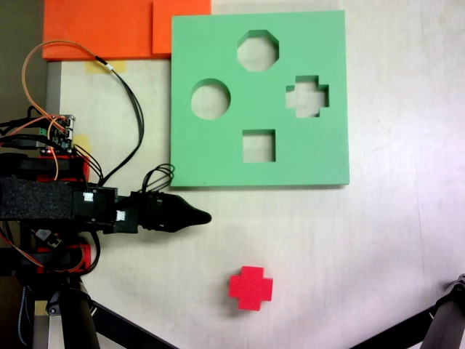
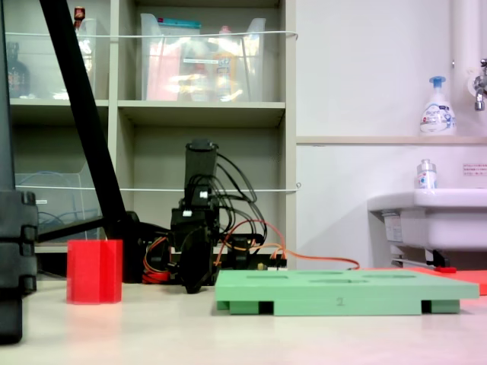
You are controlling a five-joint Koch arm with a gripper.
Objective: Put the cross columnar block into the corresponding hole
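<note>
The cross columnar block (image 1: 251,288), a small bright red plus-shaped foam piece, stands on the table in front of the green board (image 1: 218,163); in a fixed view it stands at the left (image 2: 94,271). The corresponding hole (image 1: 307,97) is the plus-shaped cutout at the board's right side. My gripper (image 1: 205,217) lies low over the table, left of the block and just below the board's lower left corner, its tip pointing right. Its jaws are part open with nothing between them. Seen head-on, the gripper (image 2: 195,283) sits beside the board's (image 2: 342,293) left end.
The board also has a round (image 1: 211,99), an octagonal (image 1: 258,50) and a square cutout (image 1: 259,145). Orange foam sheets (image 1: 102,29) lie at the top left. Black tripod legs (image 1: 116,323) cross the bottom corners. Loose cables (image 1: 131,102) loop near the arm's base.
</note>
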